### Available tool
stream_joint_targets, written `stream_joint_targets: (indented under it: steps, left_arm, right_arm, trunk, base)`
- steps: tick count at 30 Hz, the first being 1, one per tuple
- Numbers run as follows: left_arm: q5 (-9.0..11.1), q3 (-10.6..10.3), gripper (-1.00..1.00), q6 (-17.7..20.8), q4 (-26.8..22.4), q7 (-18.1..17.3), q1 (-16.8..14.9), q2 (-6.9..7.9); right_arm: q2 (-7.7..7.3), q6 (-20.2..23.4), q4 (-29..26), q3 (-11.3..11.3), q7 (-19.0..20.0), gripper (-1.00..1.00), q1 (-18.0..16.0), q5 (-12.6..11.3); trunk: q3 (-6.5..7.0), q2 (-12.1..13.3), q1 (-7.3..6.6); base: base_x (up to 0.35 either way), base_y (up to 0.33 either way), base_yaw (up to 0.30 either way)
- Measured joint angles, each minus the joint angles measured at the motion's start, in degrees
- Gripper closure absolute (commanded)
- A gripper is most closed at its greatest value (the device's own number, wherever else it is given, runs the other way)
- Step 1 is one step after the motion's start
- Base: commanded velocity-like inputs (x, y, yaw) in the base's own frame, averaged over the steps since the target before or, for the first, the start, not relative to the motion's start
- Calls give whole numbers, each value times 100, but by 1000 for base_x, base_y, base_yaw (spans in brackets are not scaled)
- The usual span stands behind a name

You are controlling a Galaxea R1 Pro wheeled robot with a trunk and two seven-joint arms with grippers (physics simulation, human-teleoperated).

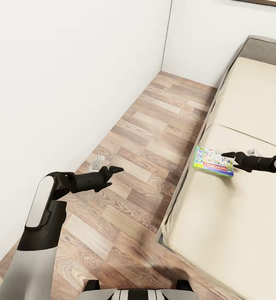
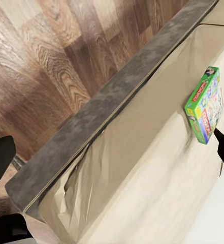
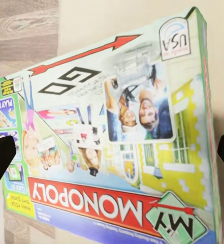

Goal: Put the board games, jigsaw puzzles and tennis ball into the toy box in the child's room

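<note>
So the flat green-edged "My Monopoly" game box [image 1: 213, 163] is held up in the right pincer above the big low bed with the plain beige cover [image 1: 221, 216], close to the bed's floor-side edge. The right pincer [image 1: 232, 160] holds the box with its black fingers [image 3: 1, 161] spread wide around it. The left pincer [image 1: 113, 171] hangs over the wood-plank floor [image 1: 146, 137], fingers apart, nothing in it, well away from the box.

Likely home bedroom: beige bed [image 1: 238, 200], wood-plank floor [image 1: 146, 137], white walls [image 1: 63, 75].
</note>
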Motion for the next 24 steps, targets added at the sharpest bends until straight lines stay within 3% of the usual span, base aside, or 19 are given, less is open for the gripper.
stream_joint_targets:
  steps: [24]
  left_arm:
    - [0,0,-100,0,-1,0,0,0]
  right_arm:
    - [-12,0,0,-1,0,-100,1,6]
  trunk:
    - [0,0,0]
  base:
    - [0,0,51]
